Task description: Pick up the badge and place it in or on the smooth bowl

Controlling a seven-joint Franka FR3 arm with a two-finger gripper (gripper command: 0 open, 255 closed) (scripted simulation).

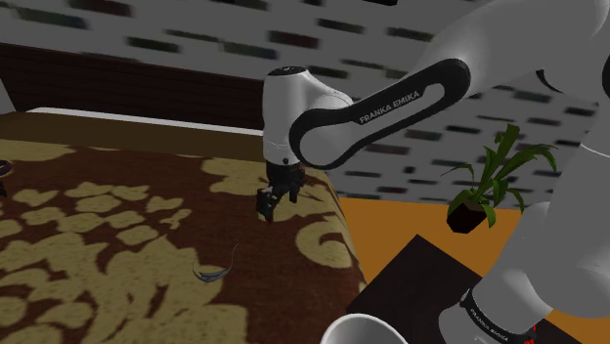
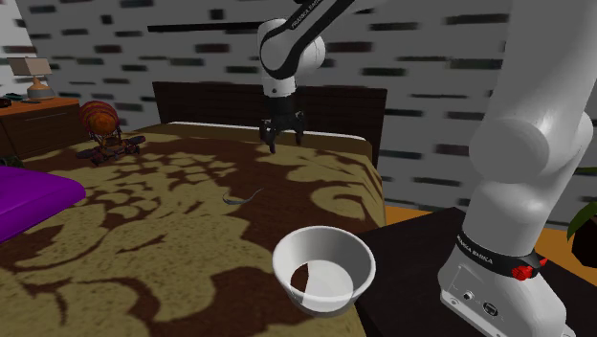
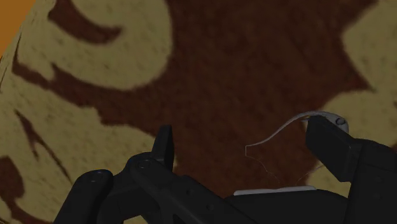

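The badge is a thin grey curved strip lying on the brown and tan patterned bed cover. In the second exterior view the badge lies between the gripper and a white smooth bowl, which stands at the bed's near corner. Part of the bowl's rim also appears in the shoulder view. My black gripper hangs open above the cover, farther toward the headboard than the badge. In the second exterior view the gripper points down with fingers spread and holds nothing. In the wrist view the badge lies ahead of the gripper, near one finger.
A dark headboard closes the bed's far end. A round striped ornament on a stand and a purple cushion lie toward the second exterior view's left. A lamp stands on a side table. A potted plant stands on the orange floor.
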